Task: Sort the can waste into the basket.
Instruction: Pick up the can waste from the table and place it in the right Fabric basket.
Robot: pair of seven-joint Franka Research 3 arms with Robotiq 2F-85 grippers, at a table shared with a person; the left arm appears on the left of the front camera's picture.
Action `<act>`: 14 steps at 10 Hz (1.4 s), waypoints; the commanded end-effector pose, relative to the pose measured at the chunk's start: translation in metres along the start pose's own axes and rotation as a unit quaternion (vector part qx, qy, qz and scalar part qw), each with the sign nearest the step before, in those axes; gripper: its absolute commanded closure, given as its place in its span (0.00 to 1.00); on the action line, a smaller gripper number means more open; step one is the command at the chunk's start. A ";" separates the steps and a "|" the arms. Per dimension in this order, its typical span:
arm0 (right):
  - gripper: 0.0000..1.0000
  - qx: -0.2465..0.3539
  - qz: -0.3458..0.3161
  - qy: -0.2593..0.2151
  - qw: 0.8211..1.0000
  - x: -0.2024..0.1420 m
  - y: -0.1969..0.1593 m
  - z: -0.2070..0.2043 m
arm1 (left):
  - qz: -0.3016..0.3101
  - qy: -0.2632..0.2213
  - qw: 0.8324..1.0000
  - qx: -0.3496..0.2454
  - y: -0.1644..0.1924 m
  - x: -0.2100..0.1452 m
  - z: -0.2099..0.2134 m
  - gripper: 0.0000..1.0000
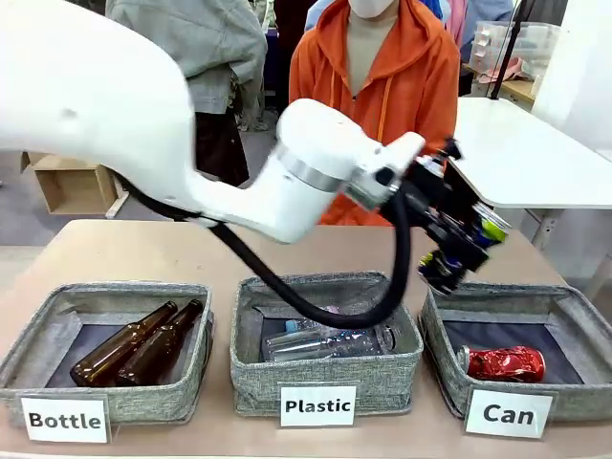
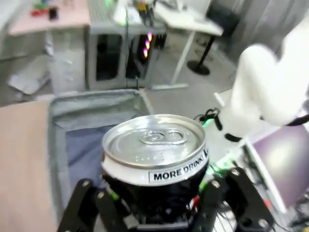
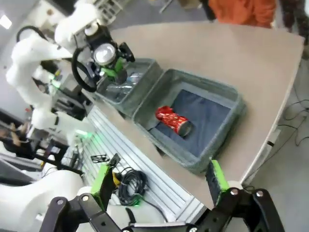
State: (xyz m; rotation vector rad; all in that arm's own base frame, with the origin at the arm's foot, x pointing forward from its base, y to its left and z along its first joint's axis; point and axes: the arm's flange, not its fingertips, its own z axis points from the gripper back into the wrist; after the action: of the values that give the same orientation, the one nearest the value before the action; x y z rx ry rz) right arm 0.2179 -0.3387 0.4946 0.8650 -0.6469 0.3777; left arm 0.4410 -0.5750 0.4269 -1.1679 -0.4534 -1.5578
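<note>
One dark can (image 2: 154, 159) clenched in the left gripper (image 1: 457, 251) above the Can basket (image 1: 574, 311) — apparently near its back-left corner. Red can (image 1: 504, 363) already inside. Right gripper (image 3: 159, 186) spread, empty. Early release — risk of bouncing off the rim.

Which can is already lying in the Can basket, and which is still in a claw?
The dented red can lies on its side in the Can basket. The dark black-silver can is clamped in the left claw, above the basket.

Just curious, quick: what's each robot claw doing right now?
Left gripper: closed on the dark can.
Right gripper: open, holding nothing.
</note>
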 end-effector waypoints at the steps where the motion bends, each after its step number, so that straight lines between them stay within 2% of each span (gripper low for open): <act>1: 0.00 0.016 0.001 0.017 1.000 0.020 0.011 -0.013 | -0.032 0.035 0.998 0.030 0.038 0.040 -0.023 1.00; 2: 0.00 0.016 0.001 0.017 1.000 0.020 0.011 -0.013 | -0.045 0.063 0.995 0.065 0.042 0.043 -0.034 1.00; 4: 0.00 0.016 0.001 0.017 1.000 0.020 0.011 -0.013 | -0.048 0.104 0.991 0.067 0.034 0.035 -0.052 1.00; 6: 0.00 0.016 0.001 0.017 1.000 0.020 0.011 -0.013 | -0.051 0.113 0.990 0.061 0.025 0.030 -0.060 1.00; 7: 0.00 0.016 0.001 0.017 1.000 0.020 0.011 -0.013 | -0.049 0.110 0.991 0.050 0.022 0.029 -0.061 0.97; 8: 0.00 0.016 0.001 0.017 1.000 0.020 0.011 -0.013 | -0.056 0.104 0.992 0.048 0.018 0.030 -0.060 0.44; 9: 0.00 0.016 0.001 0.017 1.000 0.020 0.011 -0.013 | -0.062 0.106 0.991 0.054 0.015 0.031 -0.059 0.40; 10: 0.00 0.016 0.001 0.017 1.000 0.020 0.011 -0.013 | -0.060 0.100 0.992 0.053 0.013 0.031 -0.058 0.00; 12: 0.00 0.016 0.001 0.017 1.000 0.020 0.011 -0.013 | -0.062 0.095 0.992 0.051 0.009 0.032 -0.053 0.00; 13: 0.00 0.016 0.001 0.017 1.000 0.020 0.011 -0.013 | -0.062 0.091 0.993 0.052 0.008 0.033 -0.050 0.23; 14: 0.00 0.016 0.001 0.017 1.000 0.020 0.011 -0.013 | -0.063 0.087 0.993 0.052 0.006 0.034 -0.047 0.13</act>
State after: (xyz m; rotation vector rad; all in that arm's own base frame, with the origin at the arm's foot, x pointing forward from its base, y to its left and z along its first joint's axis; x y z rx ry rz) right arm 0.2325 -0.3231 0.5025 0.8769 -0.6223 0.4243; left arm 0.4349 -0.6421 0.4282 -0.9033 -0.4932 -1.7195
